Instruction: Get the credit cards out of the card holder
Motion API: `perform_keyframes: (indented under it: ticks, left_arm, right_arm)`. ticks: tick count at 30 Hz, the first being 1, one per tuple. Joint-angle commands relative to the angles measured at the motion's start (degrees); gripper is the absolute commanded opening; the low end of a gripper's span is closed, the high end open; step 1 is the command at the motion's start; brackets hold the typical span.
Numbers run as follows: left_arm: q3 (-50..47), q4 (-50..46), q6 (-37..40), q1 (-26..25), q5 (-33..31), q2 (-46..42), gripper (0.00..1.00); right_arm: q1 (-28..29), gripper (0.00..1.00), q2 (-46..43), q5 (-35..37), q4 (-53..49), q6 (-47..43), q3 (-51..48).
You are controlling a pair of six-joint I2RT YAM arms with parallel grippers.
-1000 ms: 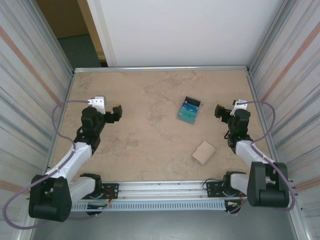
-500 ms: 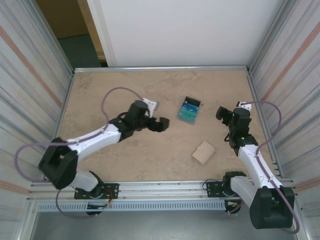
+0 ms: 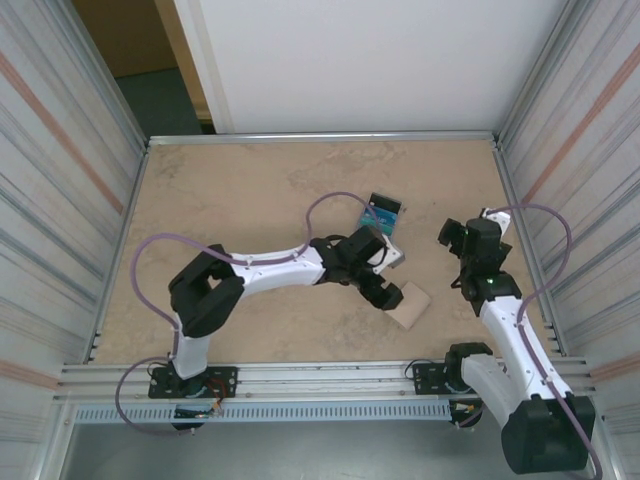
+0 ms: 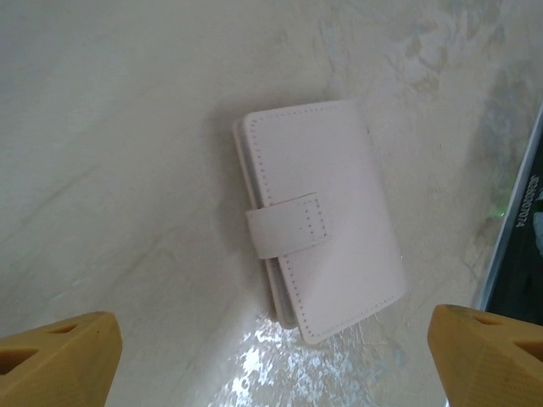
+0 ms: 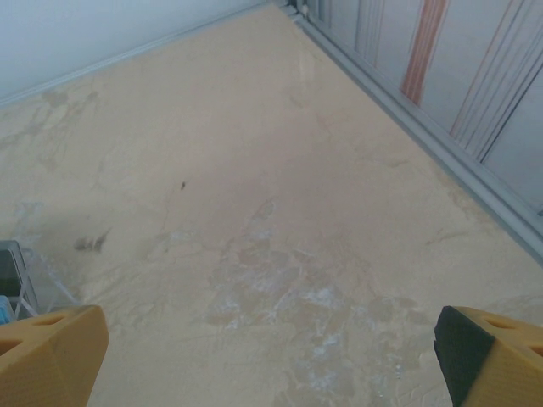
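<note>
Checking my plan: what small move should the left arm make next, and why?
Probably lower the open left gripper onto the closed tan rectangular leather-like card holder: it lies flat between the spread yellow fingers, strap tab fastened, nothing gripped yet.

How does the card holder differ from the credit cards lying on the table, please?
The card holder is plain pale tan; the credit cards are teal and black. The card holder is shut, its strap fastened across it; the credit cards lie in a clear plastic box, farther back on the table. Both are small flat rectangles.
</note>
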Motion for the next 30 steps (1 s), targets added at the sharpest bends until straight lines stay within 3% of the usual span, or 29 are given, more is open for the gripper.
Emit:
perform_keyframes:
  ticks: [1,8,16,30]
  left_arm:
    - [4.9,-6.2,5.6,-2.5,-3.5,3.1,0.94]
    - [11.3,-8.9,6.3,-5.2,-5.4,10.2,0.99]
    - [17.9,-13.2,9.0,-7.9,-12.5,15.8,0.99]
    - [22.4,-16.4,6.8,-7.3,-7.4,17.1,0.99]
  right_arm:
    - [0.3,0.99,-2.5,2.5,-1.3,0.7,-0.5]
    - [0.1,0.99,-4.5,3.2,-2.5,0.9,-0.6]
    - [-0.8,0.99,-6.5,3.4,-2.6,1.6,-1.6]
    - [-3.6,0.99,-5.3,0.9,-2.1,3.0,-2.5]
